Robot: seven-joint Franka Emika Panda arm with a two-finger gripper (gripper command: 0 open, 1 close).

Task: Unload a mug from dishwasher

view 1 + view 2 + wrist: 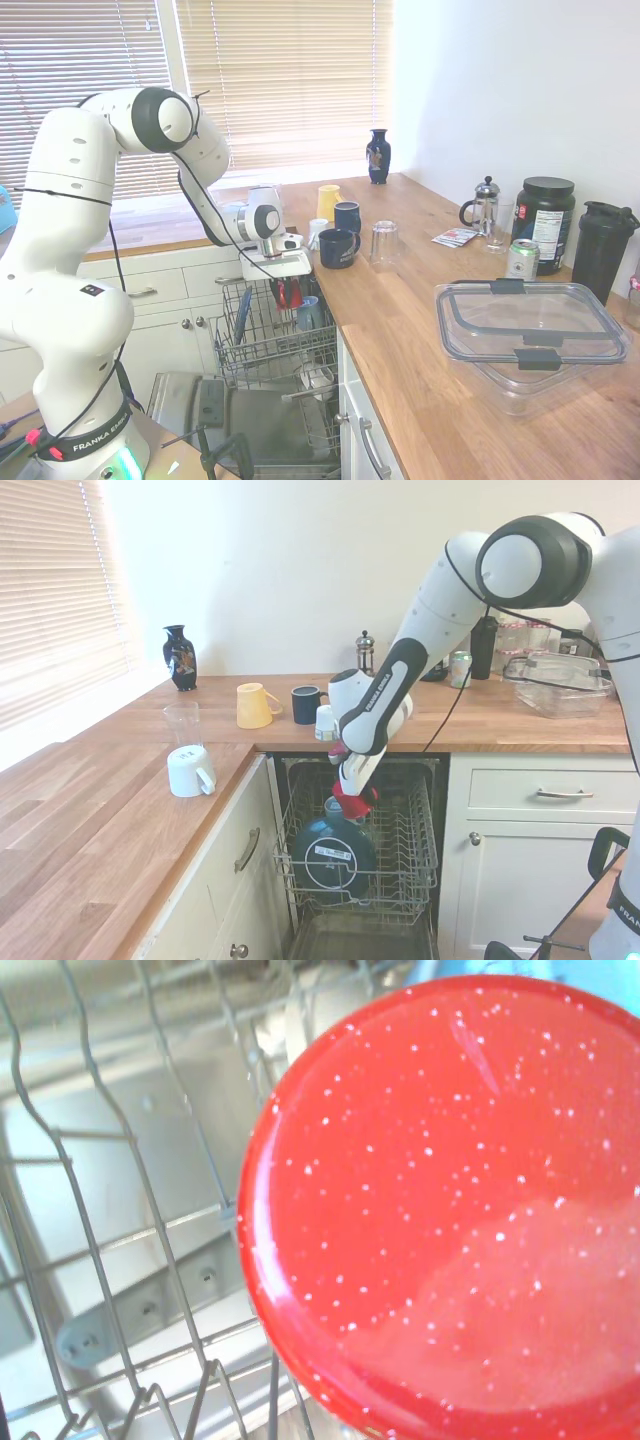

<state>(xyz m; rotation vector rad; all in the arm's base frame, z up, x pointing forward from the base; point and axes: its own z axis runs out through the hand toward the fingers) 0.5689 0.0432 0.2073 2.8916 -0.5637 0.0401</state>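
The red mug (pixel 354 800) is seen held at the end of the gripper (pixel 352 792), just above the grey wire rack (pixel 400 850) of the dishwasher (pixel 362 920), over a large dark round item (pixel 330 855) lying in the basket. The fingers are closed on the mug, though exactly which part is pinched cannot be made out from either exterior view. In the wrist view the frame is largely filled by a flat, glossy, white-speckled red face (pixel 450 1210) (apparently the mug's base, so it is judged to be upside down), with rack wires behind it.

The mug is judged to be light, rigid and enamel-like: hard, smooth and likely slippery, possibly wet from washing. It would chip or dent if knocked against the wires or the counter edge. A firm pinch across the wall or rim is thought safest, with a straight lift clear of the rack. The wooden counter (pixel 120 810) (already bearing 2 white cups (pixel 190 770)) lies near.
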